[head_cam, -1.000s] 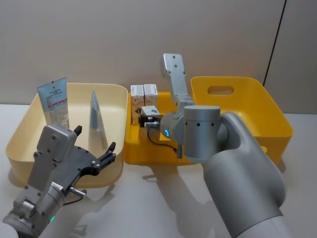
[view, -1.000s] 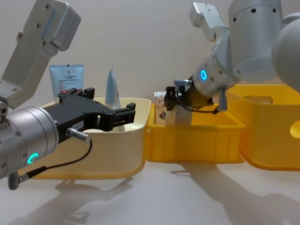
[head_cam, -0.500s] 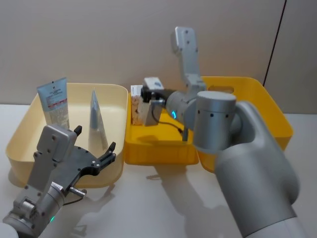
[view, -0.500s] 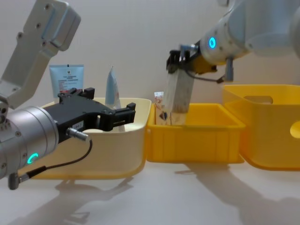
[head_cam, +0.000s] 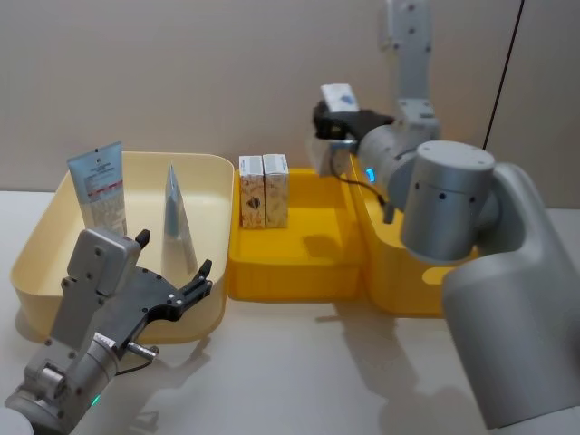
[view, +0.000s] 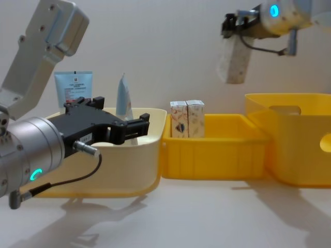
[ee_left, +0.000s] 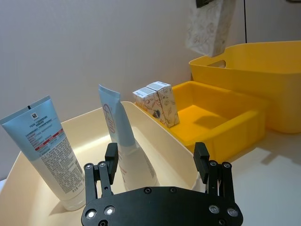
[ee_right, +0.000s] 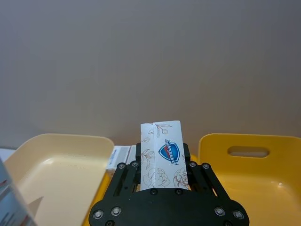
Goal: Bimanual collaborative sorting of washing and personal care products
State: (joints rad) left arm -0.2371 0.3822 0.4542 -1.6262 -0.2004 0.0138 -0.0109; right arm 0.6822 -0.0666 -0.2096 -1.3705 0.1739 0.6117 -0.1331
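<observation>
My right gripper (head_cam: 331,122) is raised high and shut on a cream carton (head_cam: 337,95) with a floral print, which hangs (view: 235,62) over the seam between the small yellow tray (head_cam: 290,272) and the large yellow bin (view: 289,144). The right wrist view shows that carton (ee_right: 162,155) upright between the jaws. Two more cartons (head_cam: 264,190) stand side by side at the tray's back left. Two light-blue tubes (head_cam: 101,186) (head_cam: 177,217) stand upright in the cream bin (head_cam: 36,245). My left gripper (head_cam: 172,272) hovers open at that bin's front right edge, holding nothing.
The three bins stand in a row: cream on the left, small yellow tray in the middle, large yellow bin with a handle slot (ee_right: 247,151) on the right. A bare wall is right behind them. Bare tabletop (view: 207,217) lies in front.
My right gripper has lifted the carton out of the small yellow tray and carried it up and to the right. The left arm has not moved.
</observation>
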